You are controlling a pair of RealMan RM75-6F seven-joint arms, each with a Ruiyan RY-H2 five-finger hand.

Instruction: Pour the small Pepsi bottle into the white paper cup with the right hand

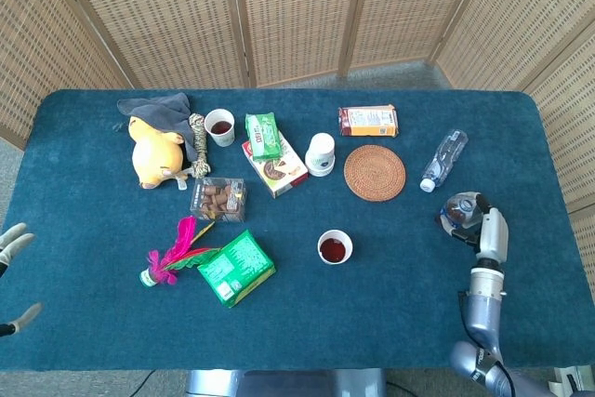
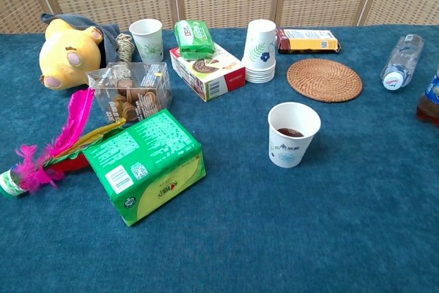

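**Right hand grips the Pepsi bottle at the table's right edge**

Now the right hand [image 1: 489, 232] is wrapped around the small Pepsi bottle [image 1: 459, 212], fingers clamped on its body, near the right edge of the table [image 1: 93, 323]. From the head view the bottle is seen from above, standing roughly upright with dark drink in its lower part; in the chest view only a sliver of it shows at the right border, blue label above the dark liquid, and the hand itself is out of that frame.

Well apart from the bottle, toward the table's middle, stands the white paper cup [image 2: 293, 134], upright, with dark liquid in its bottom. Just behind the held bottle lies a clear water bottle [image 1: 443, 159] on its side, and beside that a round woven coaster [image 1: 375, 172]. A stack of paper cups [image 2: 260, 51] stands left of the coaster, with a brown snack packet [image 1: 368, 120] lying behind.

Further left are a red-and-white box [image 2: 207, 68] with a green packet [image 2: 193, 38] on top, another cup [image 2: 147, 39] holding dark drink, a clear box of treats [image 2: 132, 89], a green carton [image 2: 145, 162], a pink feather shuttlecock [image 2: 48, 152] and a yellow plush toy [image 2: 66, 56].

The left hand [image 1: 13, 276] shows only at the head view's left border, off the table, fingers apart and holding nothing.
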